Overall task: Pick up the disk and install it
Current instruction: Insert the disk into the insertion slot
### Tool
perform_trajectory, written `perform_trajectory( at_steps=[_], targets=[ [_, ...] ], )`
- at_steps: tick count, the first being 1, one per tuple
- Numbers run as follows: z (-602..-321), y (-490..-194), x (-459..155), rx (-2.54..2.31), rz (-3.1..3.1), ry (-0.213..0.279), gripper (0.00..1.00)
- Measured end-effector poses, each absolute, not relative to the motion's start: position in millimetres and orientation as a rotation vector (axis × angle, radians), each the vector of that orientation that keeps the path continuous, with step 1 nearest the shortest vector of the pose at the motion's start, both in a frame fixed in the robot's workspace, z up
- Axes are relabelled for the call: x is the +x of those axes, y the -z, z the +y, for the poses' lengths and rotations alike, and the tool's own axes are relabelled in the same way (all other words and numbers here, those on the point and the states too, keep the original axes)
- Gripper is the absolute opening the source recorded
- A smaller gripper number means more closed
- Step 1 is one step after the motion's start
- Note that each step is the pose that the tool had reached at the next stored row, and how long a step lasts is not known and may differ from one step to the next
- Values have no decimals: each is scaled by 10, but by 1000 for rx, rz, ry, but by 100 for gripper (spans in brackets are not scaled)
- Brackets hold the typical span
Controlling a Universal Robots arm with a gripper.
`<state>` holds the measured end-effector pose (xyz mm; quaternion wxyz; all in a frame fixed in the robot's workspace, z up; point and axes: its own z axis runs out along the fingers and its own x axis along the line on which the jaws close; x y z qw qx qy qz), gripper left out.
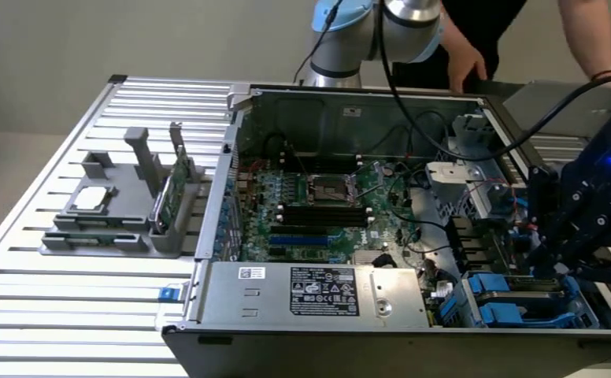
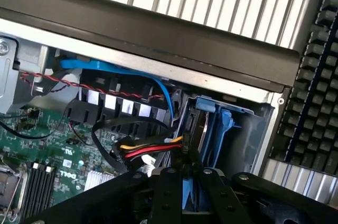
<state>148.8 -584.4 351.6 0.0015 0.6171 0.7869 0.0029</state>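
The fingers (image 2: 168,195) stand narrow. Between them I see a blue strip that I take for a side rail of the disk (image 2: 196,129), so I read the gripper (image 2: 187,174) as clamped on it. The disk stands on edge in the blue-railed drive bay (image 2: 248,134), in the corner of the computer case (image 1: 316,110) at the exterior view's right. A bundle of yellow, red and black wires (image 2: 145,151) ends just beside the disk's edge; I cannot tell whether it is plugged in. In the exterior view my arm (image 1: 600,189) reaches down over that bay. The power supply (image 1: 316,291) sits just beside the bay toward the exterior view's left, and the motherboard (image 1: 316,197) lies behind it. On the slatted table (image 1: 64,315), apart from the case, a grey fixture (image 1: 116,216) holds a green circuit card (image 1: 179,181) upright. A person's hand (image 1: 463,67) hangs near the case's far rim.
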Motion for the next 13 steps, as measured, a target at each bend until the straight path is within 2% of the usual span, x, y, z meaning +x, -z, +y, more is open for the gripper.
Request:
perform_trajectory(
  at_steps=[13],
  targets=[
    [-5817, -3441, 1560, 2034, 2371, 21, 17]
  ],
)
